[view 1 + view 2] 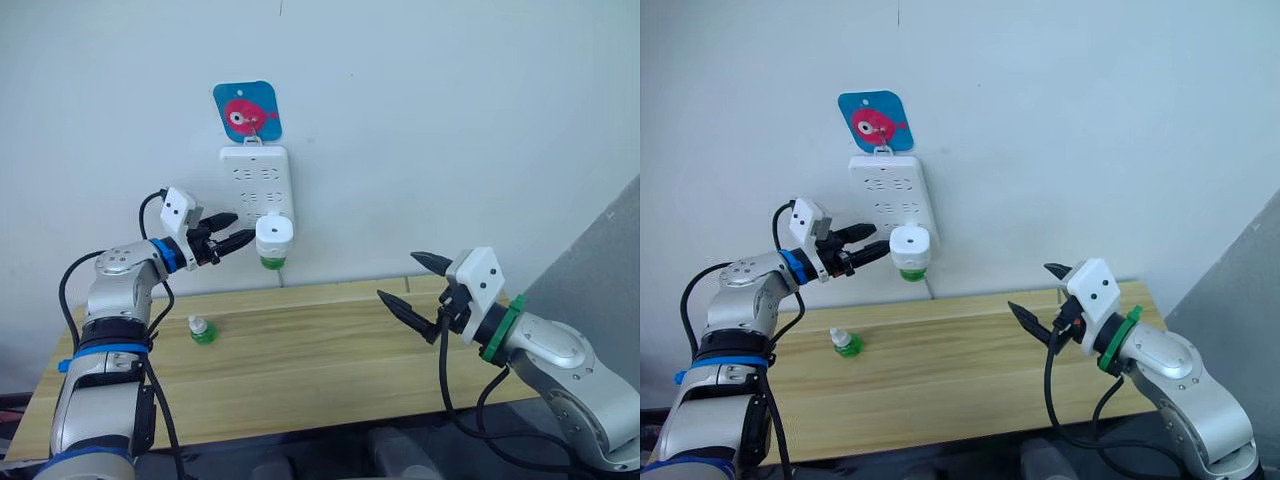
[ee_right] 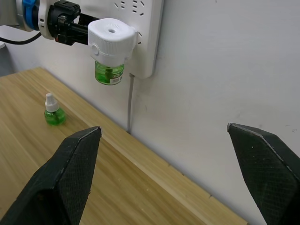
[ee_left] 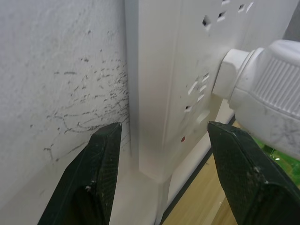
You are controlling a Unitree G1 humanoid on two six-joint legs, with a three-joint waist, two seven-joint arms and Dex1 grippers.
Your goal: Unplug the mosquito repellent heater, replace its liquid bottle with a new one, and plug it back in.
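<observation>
The mosquito repellent heater (image 1: 274,235) is plugged into a lower socket of the white power strip (image 1: 256,183), which hangs on the wall below a blue card with a pink fish (image 1: 247,111). A green liquid bottle (image 1: 272,263) is fitted under the heater. A second small green bottle with a white cap (image 1: 203,329) stands upright on the wooden counter (image 1: 330,370), toward its left side and well apart from the wall.

Your left pincer (image 1: 233,233) is raised to the height of the heater, just beside it on its left, with the two black fingers parted. The left wrist view shows the heater's body near one finger (image 3: 243,173), but no contact can be confirmed. Your right pincer (image 1: 417,282) hangs over the right part of the counter, well apart from the strip, its fingers spread wide and holding nothing.

Judged by this arrangement, the task stands at its first step: the heater is not yet unplugged and nothing is grasped. You have left to pull it from the socket, remove the fitted bottle, fit the one from the counter (presumably the new one), and plug the heater back in.
</observation>
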